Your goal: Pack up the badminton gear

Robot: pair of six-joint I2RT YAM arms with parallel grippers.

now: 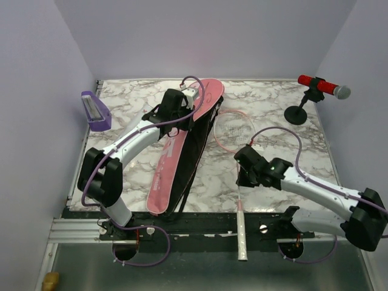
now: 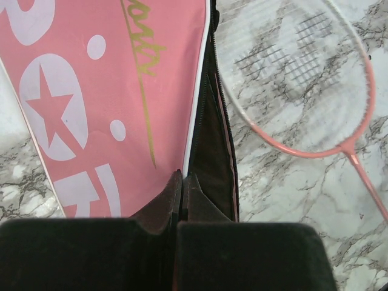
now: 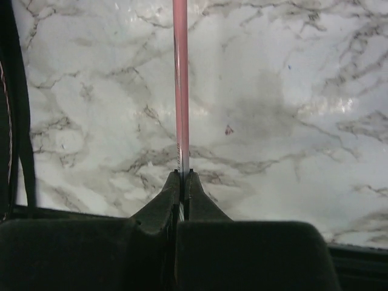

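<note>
One pink bag (image 1: 176,157); one racket (image 1: 233,129), with a single pink hoop and a single pale handle; one red microphone (image 1: 321,86) on one black stand (image 1: 298,113); one small purple tray (image 1: 95,111); one marble table (image 1: 273,115); two robot arms, the left arm (image 1: 130,142) and the right arm (image 1: 315,188); two grippers, the left gripper (image 2: 182,180) and the right gripper (image 3: 182,176), each with two fingers; three cameras' views in all.
</note>
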